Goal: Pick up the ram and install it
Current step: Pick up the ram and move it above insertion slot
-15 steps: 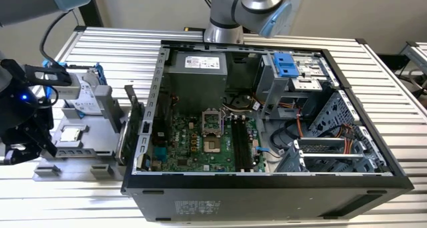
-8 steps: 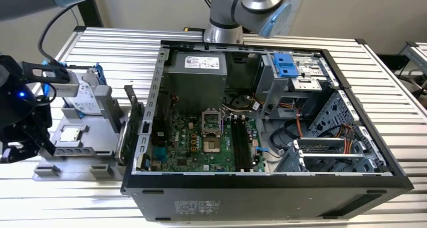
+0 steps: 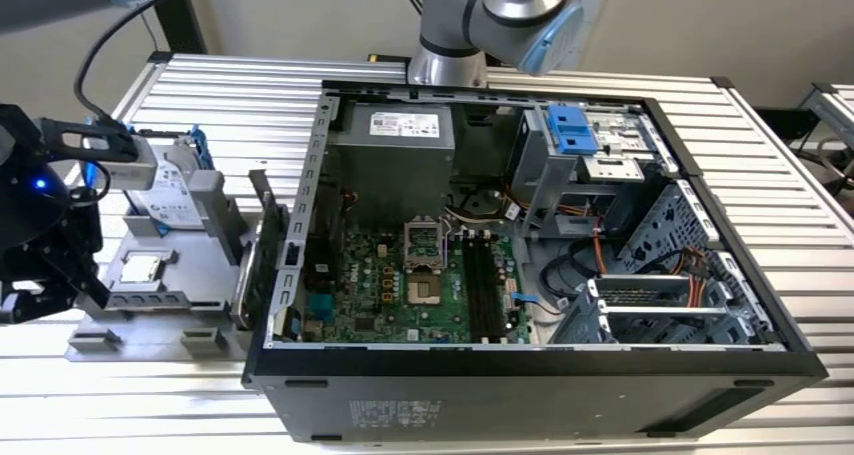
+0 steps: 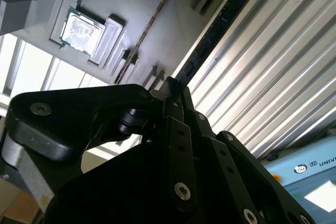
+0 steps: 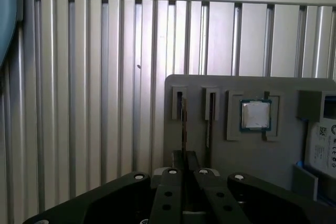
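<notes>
**Tool (image 5: 184,156) clamped on the ram (image 5: 183,121)**

My tool is pinched together on the ram, which is held in the air above the grey tray (image 5: 220,85). Beyond lies the ribbed counter (image 5: 79,103). In the exterior view, the tray sits at nine o'clock from the open computer case (image 3: 534,375).

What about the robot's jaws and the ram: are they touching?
Touching. In the second wrist view the jaws of the gripper are shut on the near end of the ram, with no gap between them.
</notes>
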Available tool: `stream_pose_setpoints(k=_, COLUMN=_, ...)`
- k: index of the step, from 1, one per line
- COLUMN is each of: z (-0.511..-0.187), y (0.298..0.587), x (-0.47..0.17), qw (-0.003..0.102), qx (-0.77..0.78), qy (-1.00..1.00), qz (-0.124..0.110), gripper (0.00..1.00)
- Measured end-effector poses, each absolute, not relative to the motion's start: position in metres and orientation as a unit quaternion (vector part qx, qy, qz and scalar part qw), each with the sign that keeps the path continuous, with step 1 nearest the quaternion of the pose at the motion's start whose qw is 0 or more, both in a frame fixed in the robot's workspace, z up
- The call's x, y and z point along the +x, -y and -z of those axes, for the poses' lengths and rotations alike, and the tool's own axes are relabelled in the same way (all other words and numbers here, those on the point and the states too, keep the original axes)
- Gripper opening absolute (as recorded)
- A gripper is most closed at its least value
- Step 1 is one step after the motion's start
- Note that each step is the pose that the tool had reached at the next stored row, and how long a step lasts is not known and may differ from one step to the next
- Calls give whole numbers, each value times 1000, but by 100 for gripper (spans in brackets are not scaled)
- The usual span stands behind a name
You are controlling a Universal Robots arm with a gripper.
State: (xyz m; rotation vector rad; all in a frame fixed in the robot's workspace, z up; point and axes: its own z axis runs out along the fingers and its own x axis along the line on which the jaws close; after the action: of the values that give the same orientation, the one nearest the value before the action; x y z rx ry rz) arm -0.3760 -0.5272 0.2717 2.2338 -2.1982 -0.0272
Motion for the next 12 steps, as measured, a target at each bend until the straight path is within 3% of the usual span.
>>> stream_pose_setpoints(k=12, z=-282, y=527, x=-376, qw=4, qx=713, qy=701, qz=9, gripper=0)
